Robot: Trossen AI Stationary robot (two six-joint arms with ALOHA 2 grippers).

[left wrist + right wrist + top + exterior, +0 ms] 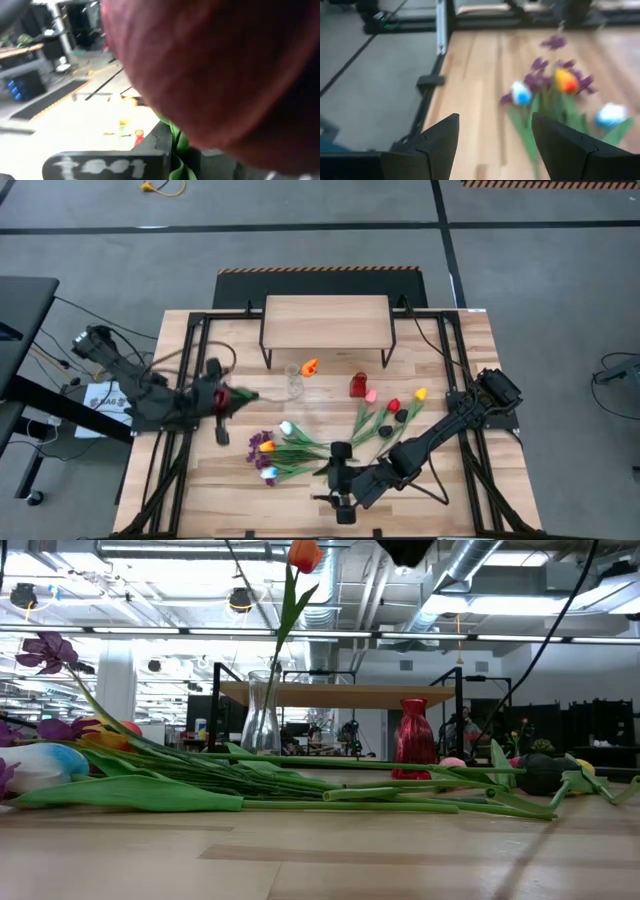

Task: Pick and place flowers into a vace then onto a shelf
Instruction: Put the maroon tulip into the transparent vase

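My left gripper (pixel 216 397) is shut on a red tulip (pixel 228 395) over the table's left part. The tulip's red head (pixel 215 65) fills the left wrist view. A clear glass vase (pixel 293 384) with an orange tulip (pixel 310 366) in it stands before the shelf (pixel 325 320). More flowers (pixel 280 450) lie flat on the table near its front, their purple, orange and white-blue heads (pixel 555 85) showing past my open right gripper (pixel 492 145). That gripper (pixel 336 478) hangs just right of their stem ends, touching nothing. My left gripper holds the red tulip close to its head (pixel 224 395). The green stem (pixel 248 395) sticks out level toward the table's right. In the left wrist view the head covers the right finger, so the kind of hold stays hidden; only some green stem (pixel 175 142) shows below it.
A red vase (pixel 358 385) stands right of the glass vase. A second bunch of tulips (pixel 392 412) lies at the table's right middle, beside my right arm. Black frame rails (pixel 190 370) run along the table's sides. Bare planks (pixel 250 500) lie at the front left.
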